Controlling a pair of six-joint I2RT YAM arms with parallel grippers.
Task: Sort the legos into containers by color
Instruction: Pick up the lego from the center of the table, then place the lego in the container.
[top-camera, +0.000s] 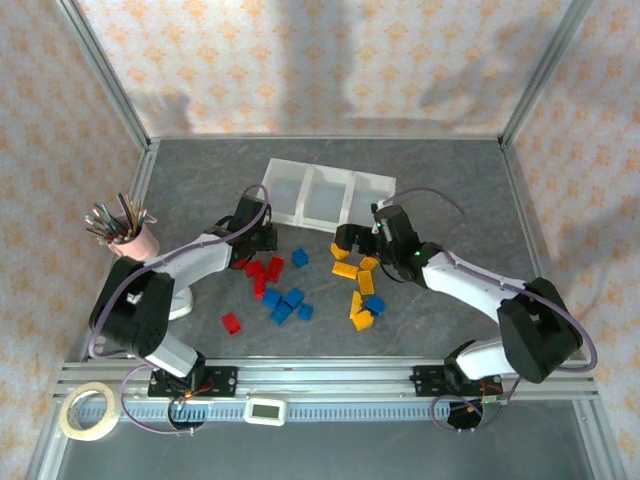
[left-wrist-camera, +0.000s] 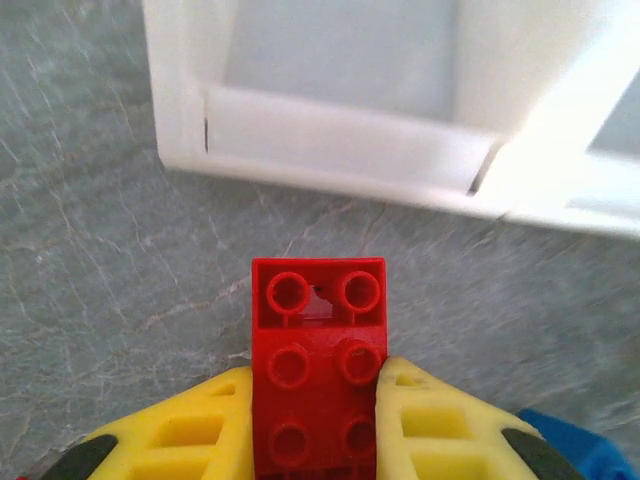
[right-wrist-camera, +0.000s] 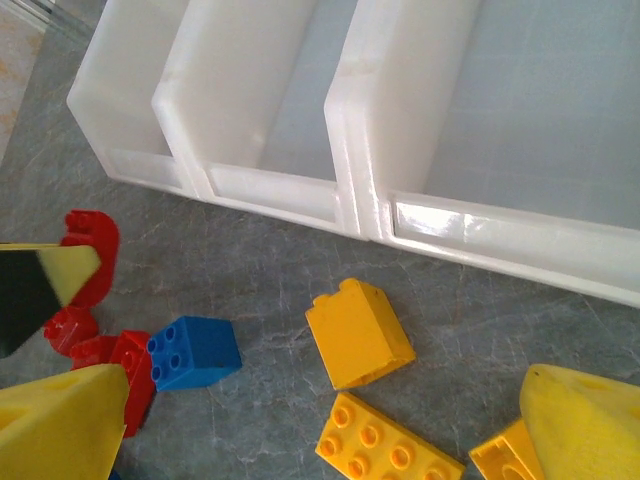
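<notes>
Three bins (top-camera: 325, 205); one red brick (left-wrist-camera: 318, 330) in tight left gripper (left-wrist-camera: 318, 390); right gripper (right-wrist-camera: 325, 378) wide open.

Robot lab test cell, aluminium frame (top-camera: 330, 378), patterned wall panels (top-camera: 330, 60), grey tabletop (top-camera: 450, 190)

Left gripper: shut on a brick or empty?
Shut on a red brick: yellow fingers of the left gripper press its two sides.
</notes>
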